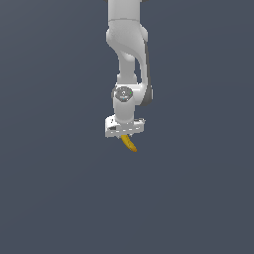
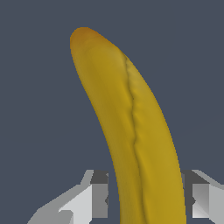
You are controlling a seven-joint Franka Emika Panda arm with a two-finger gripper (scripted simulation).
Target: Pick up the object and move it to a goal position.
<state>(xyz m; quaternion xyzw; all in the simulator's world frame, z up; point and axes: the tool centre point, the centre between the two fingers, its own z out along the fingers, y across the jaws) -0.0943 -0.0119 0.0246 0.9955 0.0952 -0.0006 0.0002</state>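
The object is a small curved yellow-orange banana [image 1: 129, 144] with a darker orange tip. In the exterior view it hangs below the white gripper bar, slanting toward that view's right. My gripper [image 1: 124, 134] is shut on its upper end, which the bar hides. In the wrist view the banana [image 2: 131, 127] fills the middle of the picture. One grey finger [image 2: 99, 194] and the other finger [image 2: 199, 197] press against its two sides. The gripper [image 2: 148, 197] holds it over plain dark ground; whether the banana touches that ground cannot be told.
The white arm [image 1: 130, 49] comes down from the exterior view's upper edge, straight above the gripper. Around it there is only a uniform dark blue-grey surface [image 1: 54, 188]. No goal marker or other object shows in either view.
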